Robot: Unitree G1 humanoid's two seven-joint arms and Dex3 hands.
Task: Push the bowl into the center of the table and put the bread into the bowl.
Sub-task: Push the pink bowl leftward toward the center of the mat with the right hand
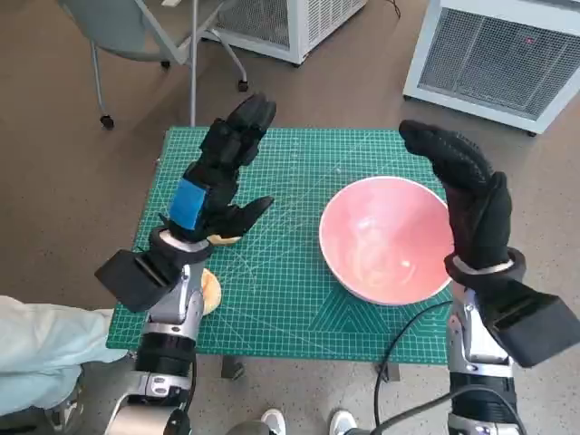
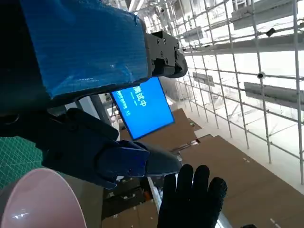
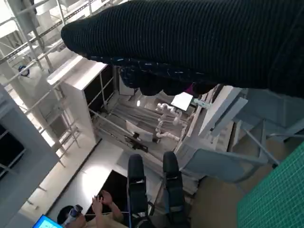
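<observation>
A pink bowl (image 1: 385, 237) stands on the right half of the green cutting mat (image 1: 281, 272); its rim (image 2: 40, 199) also shows in the left wrist view. The bread (image 1: 211, 290) lies at the mat's left edge, mostly hidden under my left forearm, with another pale piece (image 1: 224, 239) peeking out below the left hand. My left hand (image 1: 222, 172) is raised above the mat's left side, fingers stretched out, holding nothing. My right hand (image 1: 467, 199) is raised at the bowl's right rim, fingers extended upward and empty; it also appears as the gloved hand (image 2: 192, 199) in the left wrist view.
A chair on castors (image 1: 145, 36) stands beyond the table's far left corner. White cabinets (image 1: 494, 54) stand on the floor at the far right. A cable (image 1: 408, 331) loops from my right arm in front of the table's near edge. A person's pale sleeve (image 1: 45, 340) shows at the lower left.
</observation>
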